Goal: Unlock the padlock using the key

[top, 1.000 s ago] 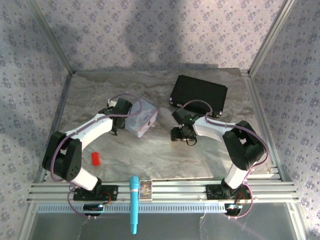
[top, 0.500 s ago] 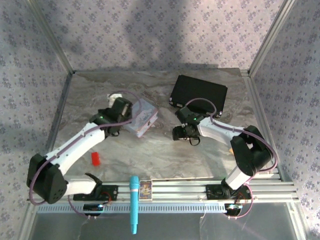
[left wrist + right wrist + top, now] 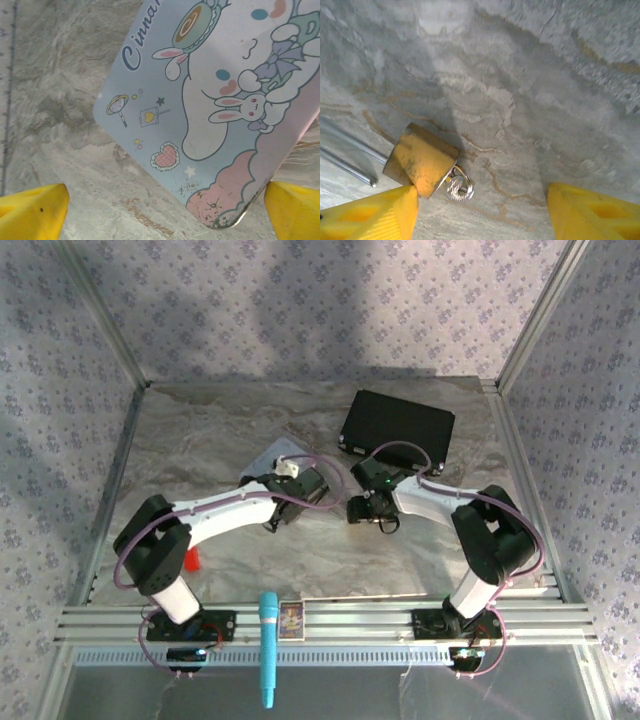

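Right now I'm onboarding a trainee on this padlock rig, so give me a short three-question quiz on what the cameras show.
1. True or false: the right gripper is shut on the padlock.
2. The left gripper is: A) open, with a corner of the tin showing in the gap; B) shut on the tin; C) shut on nothing.
3. Fill the blank: in the right wrist view, the padlock's shackle points toward the ___ edge.
Key: 1 false, it is open; 2 A; 3 left.
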Controlling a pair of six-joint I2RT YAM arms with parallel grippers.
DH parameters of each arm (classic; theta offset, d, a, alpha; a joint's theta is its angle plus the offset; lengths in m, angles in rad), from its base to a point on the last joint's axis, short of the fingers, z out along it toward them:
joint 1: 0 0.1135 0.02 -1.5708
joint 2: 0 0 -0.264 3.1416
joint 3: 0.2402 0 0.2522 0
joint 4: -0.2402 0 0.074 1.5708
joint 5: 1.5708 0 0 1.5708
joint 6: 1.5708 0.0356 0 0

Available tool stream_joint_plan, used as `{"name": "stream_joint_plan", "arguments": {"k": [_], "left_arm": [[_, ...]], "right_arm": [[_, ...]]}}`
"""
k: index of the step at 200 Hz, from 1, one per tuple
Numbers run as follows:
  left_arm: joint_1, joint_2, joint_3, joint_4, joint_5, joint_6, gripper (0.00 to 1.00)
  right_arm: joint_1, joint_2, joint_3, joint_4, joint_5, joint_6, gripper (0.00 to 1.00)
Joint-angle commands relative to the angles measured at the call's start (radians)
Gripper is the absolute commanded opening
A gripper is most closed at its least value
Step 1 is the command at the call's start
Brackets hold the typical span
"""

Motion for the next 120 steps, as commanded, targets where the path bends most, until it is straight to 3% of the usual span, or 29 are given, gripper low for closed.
{"name": "stream_joint_plan", "arguments": {"k": [1, 53, 85, 87, 95, 120], "left_arm": [[0.008, 0.032, 0.026, -0.130, -0.102, -0.079, 1.00], [0.049, -0.017, -0.045, -0.104, -0.078, -0.098, 1.00], [0.131, -0.147, -0.133, -0.012, -0.026, -0.032, 1.00], [0.134, -0.160, -0.139, -0.005, -0.026, -0.025, 1.00], [0.136, -0.207, -0.161, 0.023, -0.025, 0.003, 1.00], [0.135, -0.357, -0.227, 0.134, 0.067, 0.077, 1.00]], "right_arm": [[0.019, -0.028, -0.029, -0.008, -0.002, 0.031, 0.70], [0.017, -0.118, -0.013, 0.017, -0.048, 0.009, 0.71], [0.013, -0.256, -0.017, 0.063, 0.026, -0.069, 0.75], [0.012, -0.267, -0.020, 0.068, 0.037, -0.072, 0.76], [0.009, -0.320, -0.030, 0.086, 0.078, -0.083, 0.98], [-0.060, -0.450, -0.052, 0.104, 0.121, -0.111, 0.99]]}}
